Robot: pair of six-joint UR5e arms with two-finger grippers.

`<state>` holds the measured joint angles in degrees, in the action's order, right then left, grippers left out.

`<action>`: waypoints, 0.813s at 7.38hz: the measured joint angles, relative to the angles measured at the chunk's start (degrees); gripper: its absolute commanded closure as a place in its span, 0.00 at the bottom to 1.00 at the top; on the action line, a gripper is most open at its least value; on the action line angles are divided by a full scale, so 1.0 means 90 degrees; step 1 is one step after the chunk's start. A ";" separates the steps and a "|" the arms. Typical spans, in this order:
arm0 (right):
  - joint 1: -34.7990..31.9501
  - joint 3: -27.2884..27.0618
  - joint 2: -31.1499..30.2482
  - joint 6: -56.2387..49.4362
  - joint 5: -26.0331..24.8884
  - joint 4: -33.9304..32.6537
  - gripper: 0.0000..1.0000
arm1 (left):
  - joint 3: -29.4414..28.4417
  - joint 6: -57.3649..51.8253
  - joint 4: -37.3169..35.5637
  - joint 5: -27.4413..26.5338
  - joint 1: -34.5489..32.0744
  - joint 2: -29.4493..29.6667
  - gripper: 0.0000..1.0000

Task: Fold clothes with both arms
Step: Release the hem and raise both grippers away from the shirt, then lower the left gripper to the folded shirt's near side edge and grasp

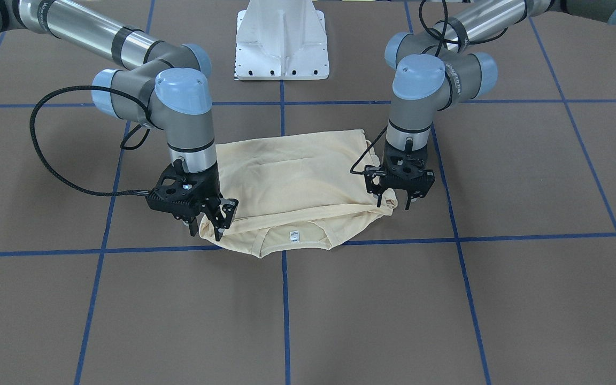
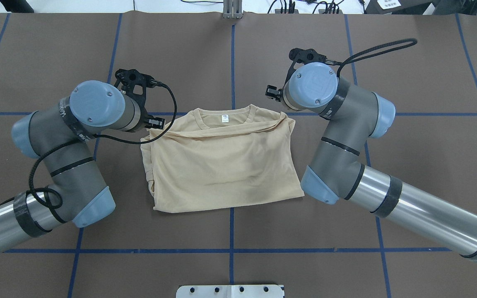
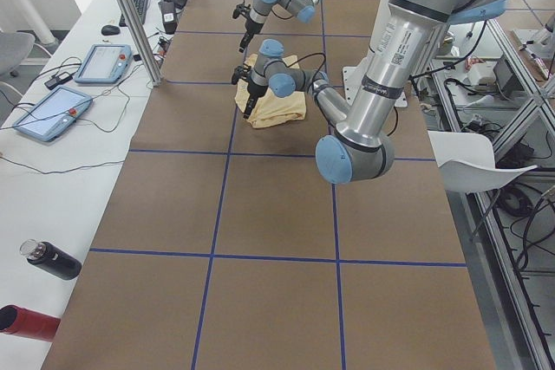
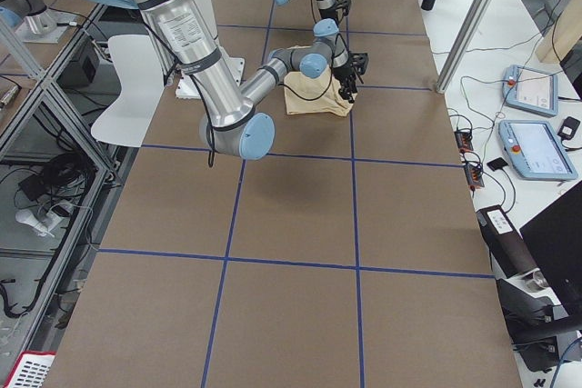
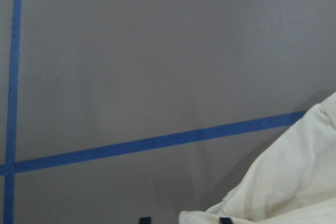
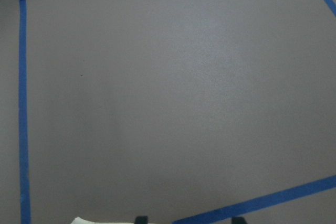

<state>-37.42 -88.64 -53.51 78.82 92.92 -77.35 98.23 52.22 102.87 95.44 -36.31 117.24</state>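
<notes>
Collar-first lies the T-shirt (image 1: 292, 182); left gripper (image 1: 392, 204) at four o'clock, right gripper (image 1: 207, 227) at eight, both gaping empty, likely to pinch corners.

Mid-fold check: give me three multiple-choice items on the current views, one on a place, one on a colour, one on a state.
1. The neck label on the shirt lies: A) at the edge far from the robot's base B) at the edge nearest it C) hidden under a fold.
2. The grid lines on the table are: A) red B) blue C) white.
3. The left hand and right hand are: A) both shut B) one open, one shut C) both open.
Answers: 1 A, the label sits on the operators' side; 2 B, the lines are blue in every view; 3 C, both wrist views show fingertips apart.
</notes>
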 measured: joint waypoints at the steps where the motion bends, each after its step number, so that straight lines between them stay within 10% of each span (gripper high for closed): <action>1: -0.0175 -0.0234 -0.0196 -0.0355 0.0326 0.0004 0.00 | 0.0450 -0.0002 0.0014 0.0185 -0.0010 -0.0279 0.00; 4: -0.0326 -0.1045 -0.0830 -0.0794 0.0668 0.0004 0.00 | 0.1209 0.1226 0.0800 0.0578 0.0625 -0.1218 0.02; 6: -0.0323 -0.1136 -0.0890 -0.0813 0.0686 0.0005 0.00 | 0.1234 0.1927 0.1125 0.0226 0.1374 -0.1384 0.23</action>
<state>-40.33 -98.86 -61.52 71.50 99.10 -77.31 109.34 69.57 112.99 97.48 -23.95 104.79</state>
